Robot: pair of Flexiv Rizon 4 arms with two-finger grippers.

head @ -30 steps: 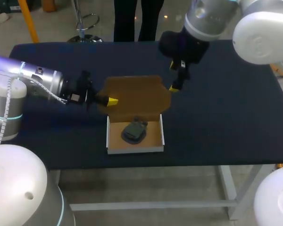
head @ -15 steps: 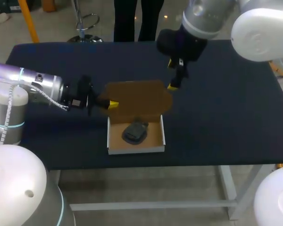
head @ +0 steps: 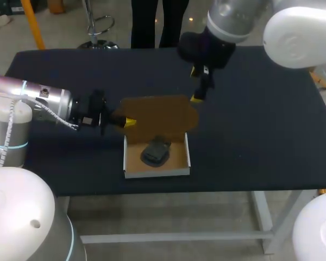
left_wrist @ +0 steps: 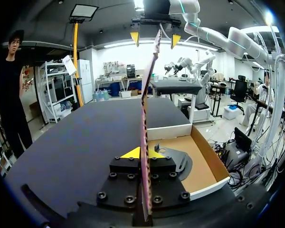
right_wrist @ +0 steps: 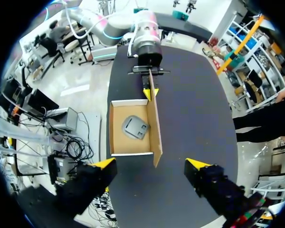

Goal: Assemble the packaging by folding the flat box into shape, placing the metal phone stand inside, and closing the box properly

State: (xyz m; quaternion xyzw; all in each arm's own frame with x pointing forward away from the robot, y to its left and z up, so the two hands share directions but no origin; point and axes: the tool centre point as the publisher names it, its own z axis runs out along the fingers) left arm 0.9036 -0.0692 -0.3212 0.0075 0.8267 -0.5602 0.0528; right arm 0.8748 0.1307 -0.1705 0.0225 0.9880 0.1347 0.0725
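Left pincer [head: 129,120] pinches the lid [head: 160,114] at its side edge; right pincer [head: 195,85] hangs spread near its far corner. Stand [head: 155,152] lies in the box [head: 156,173]. Thin card likely creases easily, so edge grips suit.

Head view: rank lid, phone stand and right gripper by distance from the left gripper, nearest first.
1. lid: gripped at its edge by the left gripper.
2. phone stand: inside the open box, on the lid's near side.
3. right gripper: at the lid's opposite edge.
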